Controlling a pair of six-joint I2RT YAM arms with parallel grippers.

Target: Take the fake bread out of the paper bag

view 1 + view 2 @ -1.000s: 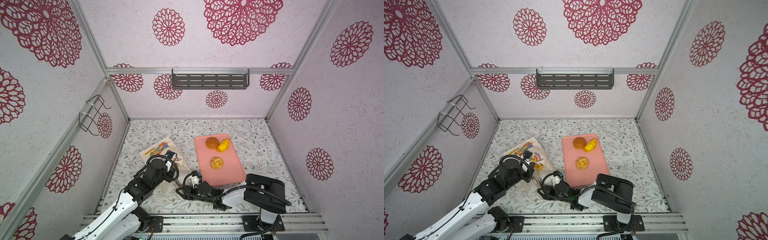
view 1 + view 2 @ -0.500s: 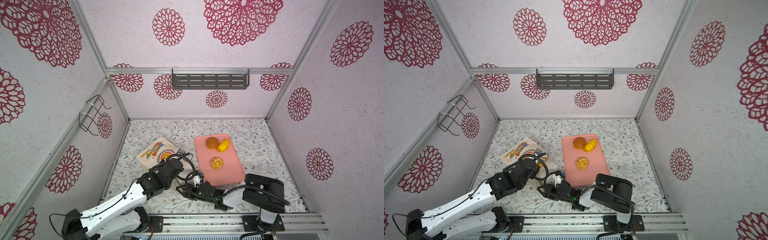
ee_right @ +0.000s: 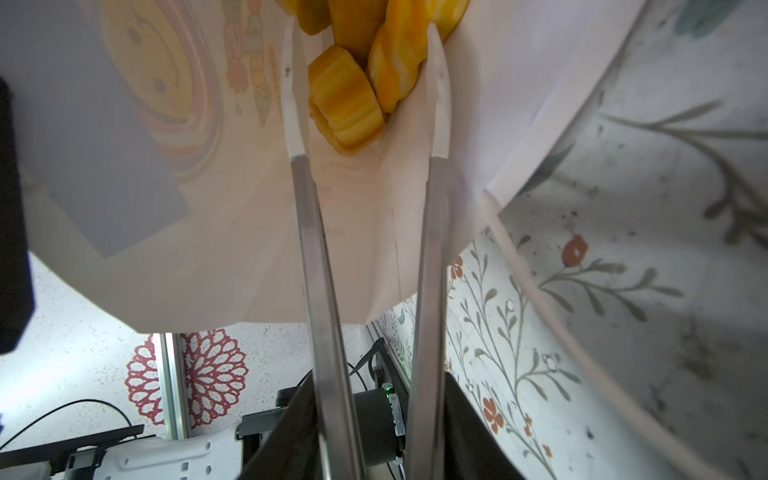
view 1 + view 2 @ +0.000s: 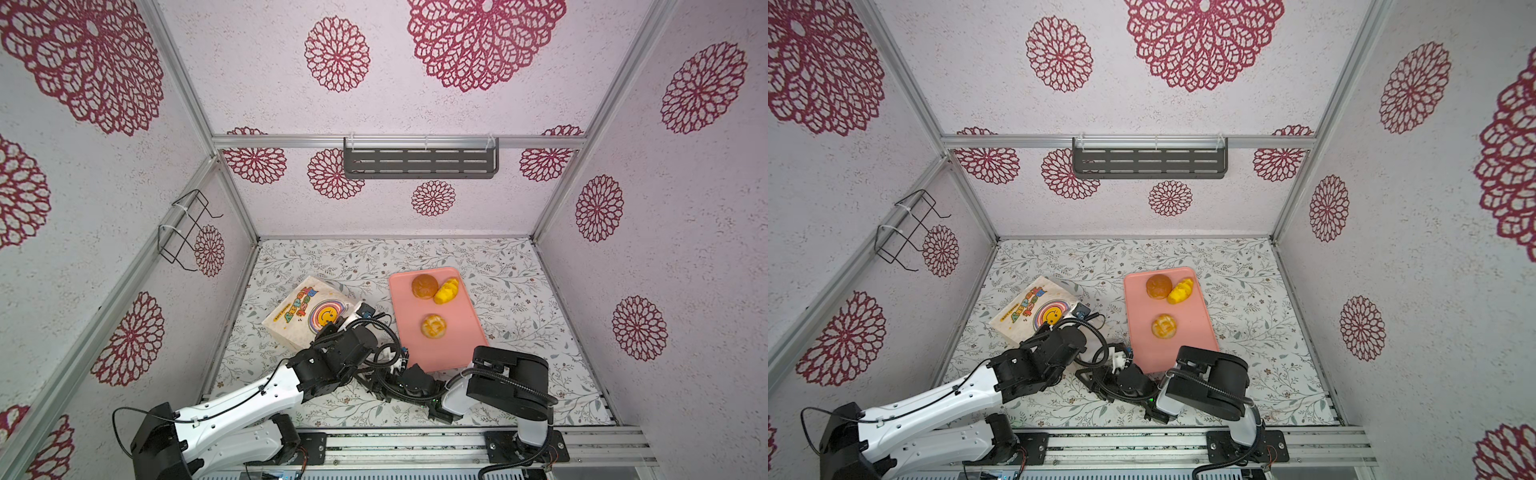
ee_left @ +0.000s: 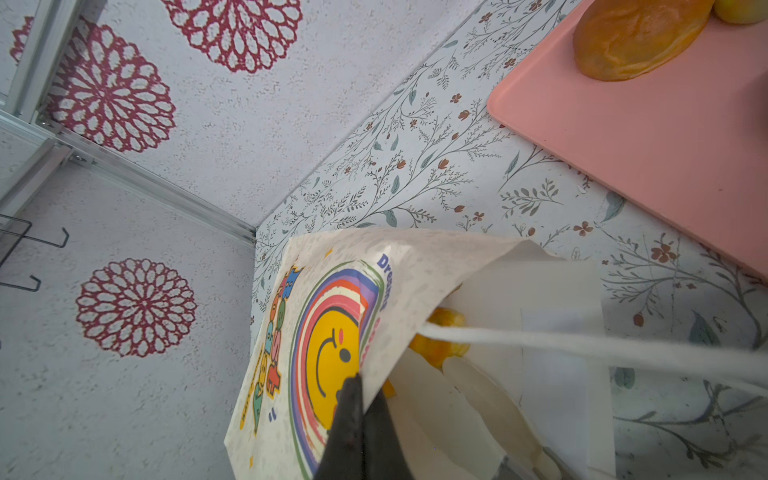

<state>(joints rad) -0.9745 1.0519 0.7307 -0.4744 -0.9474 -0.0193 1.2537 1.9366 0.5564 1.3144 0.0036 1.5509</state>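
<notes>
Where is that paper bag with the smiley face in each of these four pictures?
Top view: paper bag is left of the pink tray.
Top view: likewise left of the tray.
Left wrist: close up, printed face and open mouth.
Right wrist: seen from inside.
Shared landmark: its smiley print, faint through the paper from inside.

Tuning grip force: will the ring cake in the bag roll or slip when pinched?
Likely to roll: the ring cake lies tilted on its edge against a braided stick. Its glossy skin may slip on the smooth fingers of the right gripper. Looks moulded, probably stiff.
</notes>
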